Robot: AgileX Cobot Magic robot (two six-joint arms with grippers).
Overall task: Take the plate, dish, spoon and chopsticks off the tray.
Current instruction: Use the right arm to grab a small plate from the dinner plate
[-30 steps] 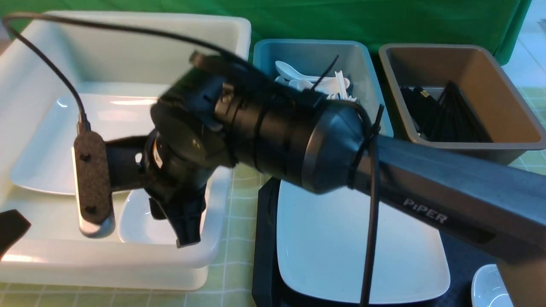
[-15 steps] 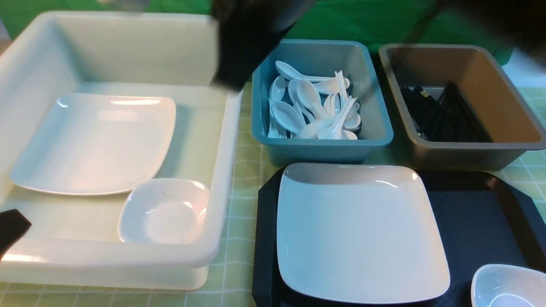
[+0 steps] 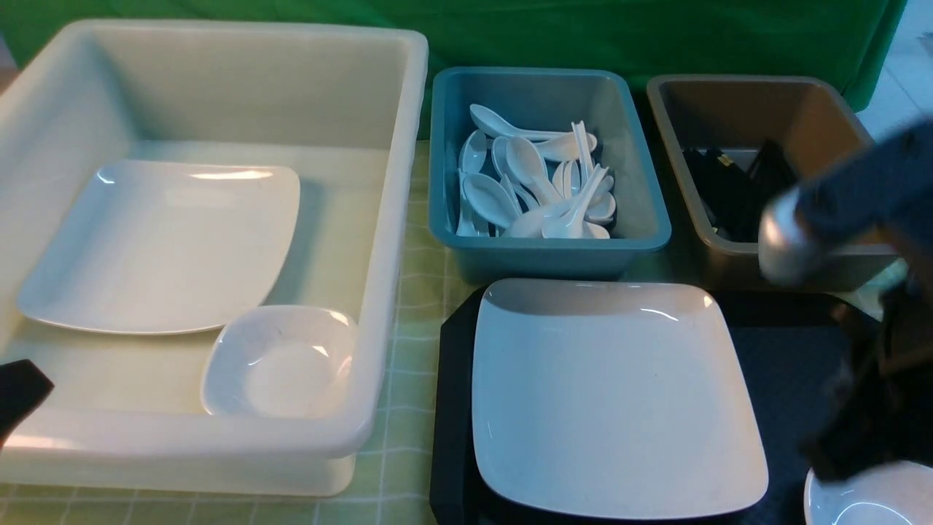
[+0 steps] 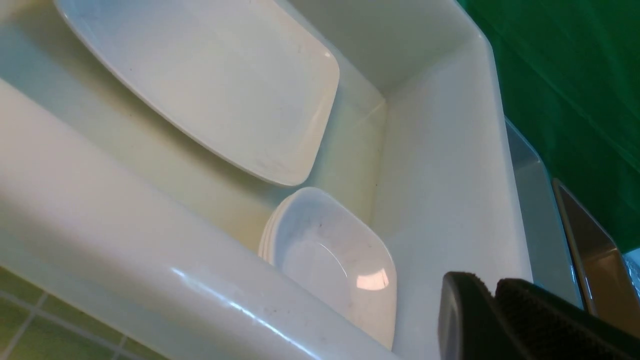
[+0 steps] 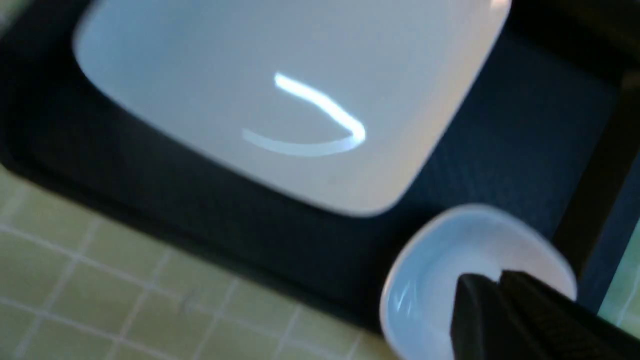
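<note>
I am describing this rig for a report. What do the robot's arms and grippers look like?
The right arm is blurred: a dark blue-grey body with a silvery rounded end. The right gripper is black and blunt-tipped. The left gripper is black too; its fingers have rounded tips and a rough, foam-like surface. No cables or markings show.

Seen from the front, the right arm (image 3: 853, 211) is a motion-smeared shape hiding the near right corner of the brown tub (image 3: 729, 109) and the right side of the tray (image 3: 787, 379). The dish (image 3: 875, 502) is cut off by the lower right corner and partly covered by the arm; the left gripper (image 3: 20, 388) shows only a black tip at the left edge
</note>
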